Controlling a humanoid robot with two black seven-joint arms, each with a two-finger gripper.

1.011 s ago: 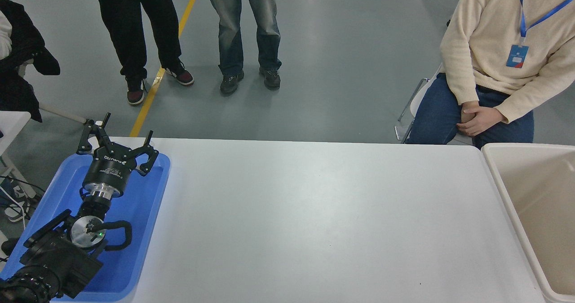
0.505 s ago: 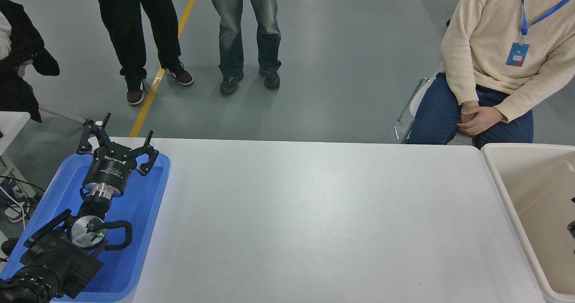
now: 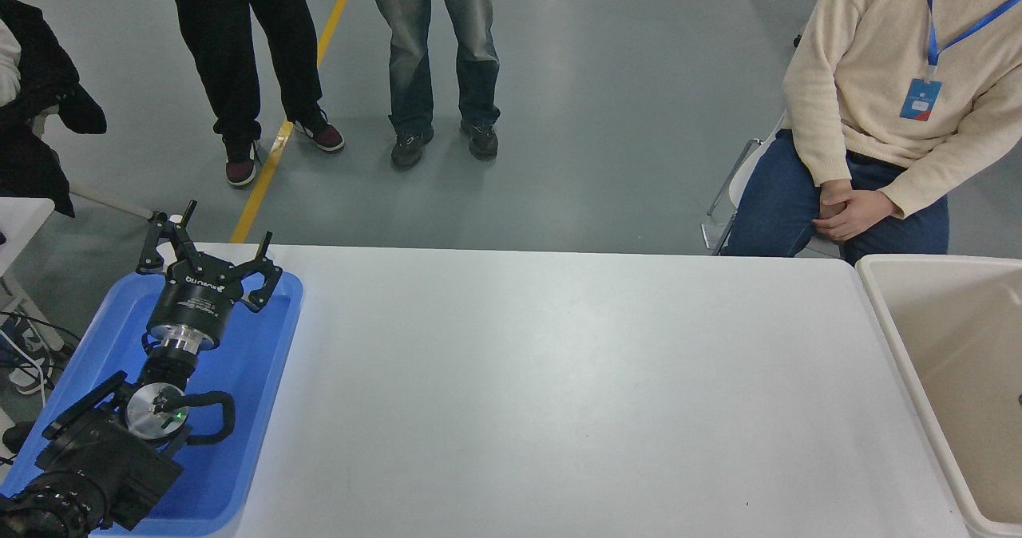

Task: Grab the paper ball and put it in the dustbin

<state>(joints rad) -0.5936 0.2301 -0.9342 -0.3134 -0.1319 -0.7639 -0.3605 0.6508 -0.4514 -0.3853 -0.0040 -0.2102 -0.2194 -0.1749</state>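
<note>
No crumpled tan-brown paper ball is seen anywhere in the head view, neither on the white desk [image 3: 559, 378] nor in the visible part of the large beige plastic dustbin [image 3: 882, 314] with the thick rounded rim, which stands at the desk's right end; the bin's interior is cut off by the picture's edge, so whether the ball lies there cannot be told. A tiny dark speck is visible at the right edge inside the bin, too small to be identified. The right tool is not in view. The left tool [image 3: 209, 255] is held released, its black fingers spread, above the far end of a shallow blue plastic tray [image 3: 263, 410] at the desk's left end, well apart from the dustbin. The right arm's side is judged nearer to the bin.
</note>
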